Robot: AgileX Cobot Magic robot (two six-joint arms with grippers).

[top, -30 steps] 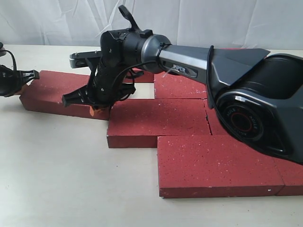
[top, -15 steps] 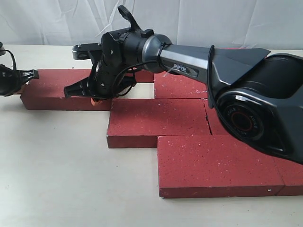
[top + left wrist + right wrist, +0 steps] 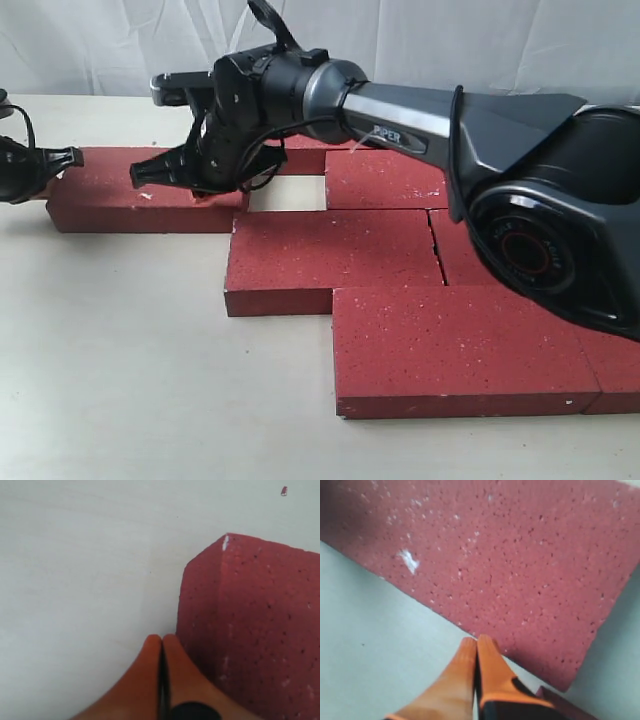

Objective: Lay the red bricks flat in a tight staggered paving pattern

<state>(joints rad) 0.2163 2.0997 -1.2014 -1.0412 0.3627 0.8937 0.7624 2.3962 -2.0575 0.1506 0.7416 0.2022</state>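
Red brick (image 3: 510,555) lies just beneath the closed right claw (image 3: 476,642).

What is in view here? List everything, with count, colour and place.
red bricks: at least seven partly showing, dark red, flat in staggered rows on the table; a gap separates the leftmost brick from the next in its row.
table: one, off-white, under everything.
backdrop: one, white cloth, behind the table.
right arm: one, black and grey, reaching in from the right.
left tool: one, orange tips, shut, beside the leftmost brick's end.
right tool: one, orange tips, shut, at that brick's long edge.
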